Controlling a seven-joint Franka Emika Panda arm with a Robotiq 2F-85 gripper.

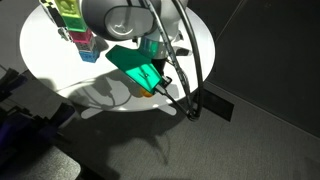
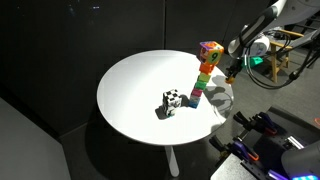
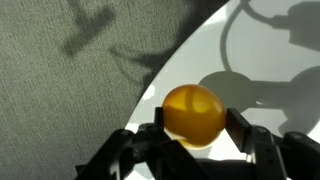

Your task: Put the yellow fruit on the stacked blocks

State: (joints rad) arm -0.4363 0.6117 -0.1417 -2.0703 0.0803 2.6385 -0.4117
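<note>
A round yellow fruit (image 3: 193,113) sits between my gripper's (image 3: 193,128) two black fingers, which are shut on it. It hangs over the edge of the white round table (image 3: 270,40), with grey carpet to the left in the wrist view. In an exterior view my gripper (image 1: 149,84) holds the fruit (image 1: 148,91) near the table's rim, to the right of the stacked colourful blocks (image 1: 76,28). In an exterior view the block tower (image 2: 205,72) stands upright near the table's edge, and my gripper (image 2: 231,72) is just beside it at mid height. The fruit is discernible there.
A black-and-white checkered object (image 2: 172,101) lies on the table (image 2: 130,90) next to the tower's base. Cables trail from the arm (image 1: 185,70). A dark box (image 1: 215,103) sits on the carpet. Equipment (image 2: 265,145) stands beyond the table.
</note>
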